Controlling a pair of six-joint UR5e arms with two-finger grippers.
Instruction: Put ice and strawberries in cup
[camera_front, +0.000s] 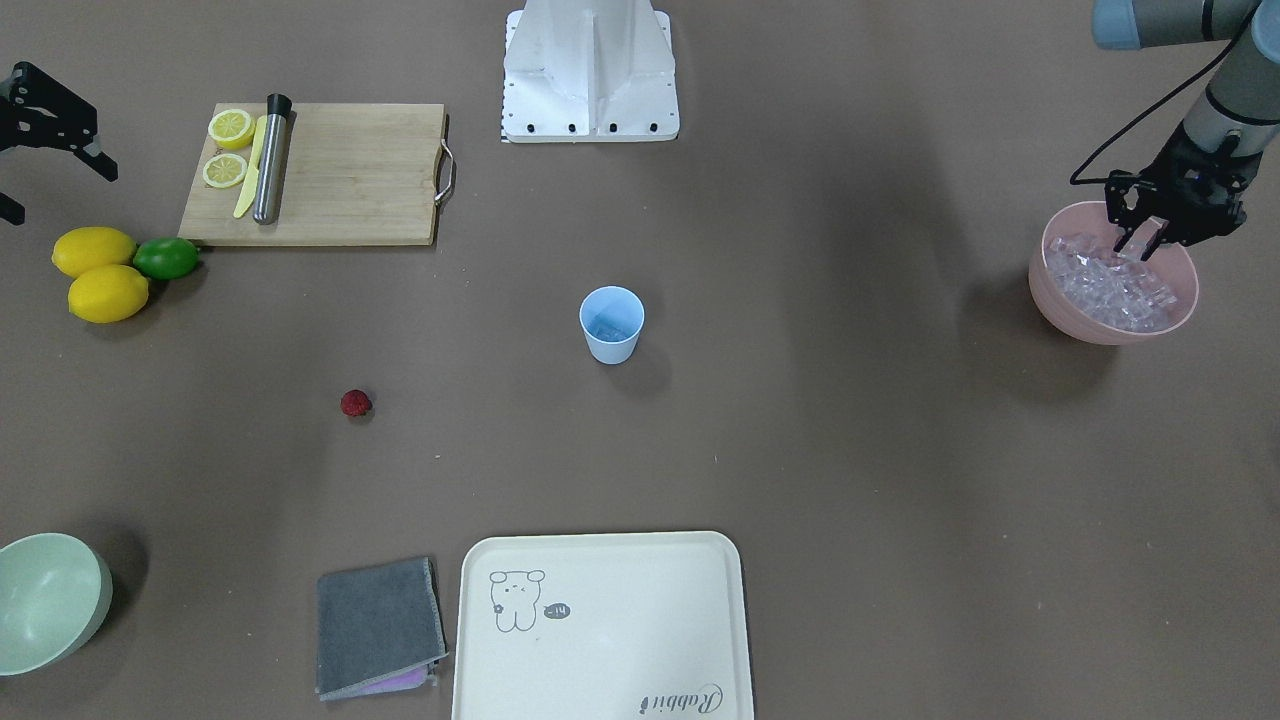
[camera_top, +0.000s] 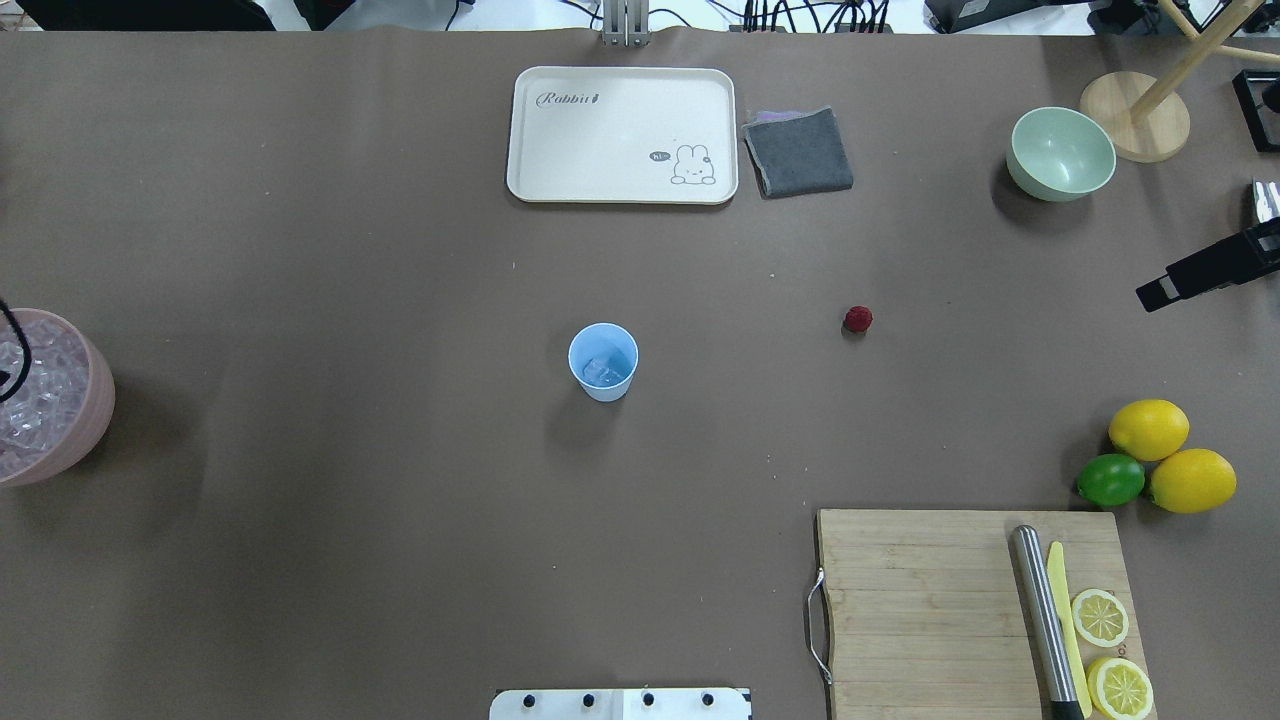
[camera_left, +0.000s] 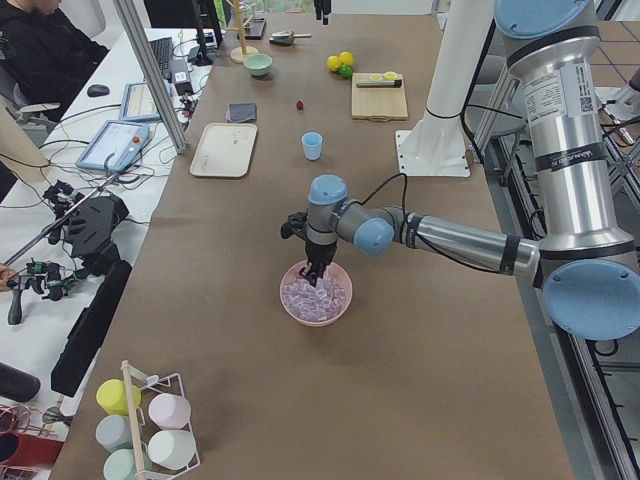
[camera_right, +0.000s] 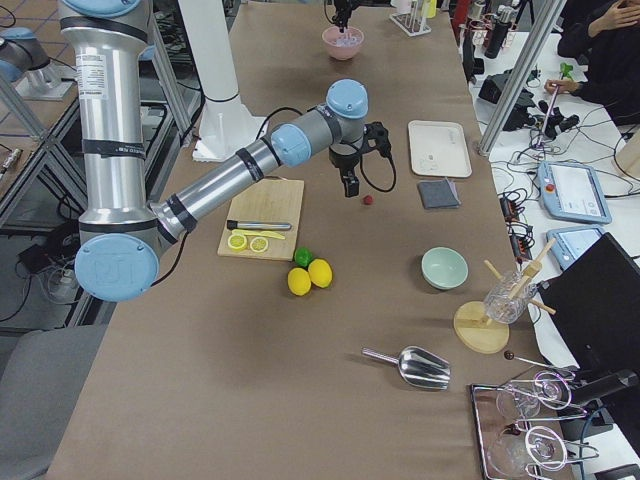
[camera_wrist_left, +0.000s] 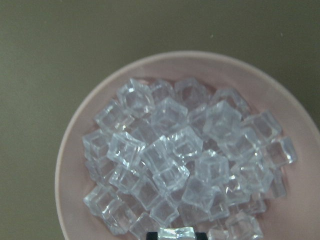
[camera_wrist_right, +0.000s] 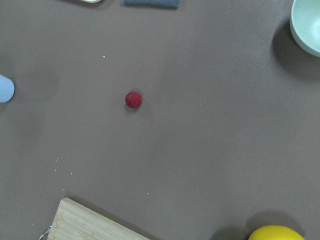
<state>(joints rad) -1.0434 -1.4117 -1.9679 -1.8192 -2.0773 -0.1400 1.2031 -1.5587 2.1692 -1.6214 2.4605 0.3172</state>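
The light blue cup (camera_front: 611, 325) stands mid-table, with ice showing at its bottom in the overhead view (camera_top: 603, 362). The dark red strawberry (camera_front: 356, 403) lies alone on the table; it also shows in the right wrist view (camera_wrist_right: 133, 99). A pink bowl (camera_front: 1060, 310) heaped with clear ice cubes (camera_wrist_left: 185, 160) stands at the table's left end. My left gripper (camera_front: 1140, 242) is lifted above the bowl, shut on an ice cube (camera_wrist_left: 176, 233). My right gripper (camera_front: 60, 193) is open and empty, hovering beyond the lemons, apart from the strawberry.
A wooden cutting board (camera_front: 340, 175) carries lemon halves, a yellow knife and a steel muddler (camera_front: 270, 160). Two lemons (camera_front: 100, 275) and a lime (camera_front: 166, 258) lie beside it. A cream tray (camera_front: 600, 620), a grey cloth (camera_front: 378, 625) and a pale green bowl (camera_front: 50, 600) line the far edge.
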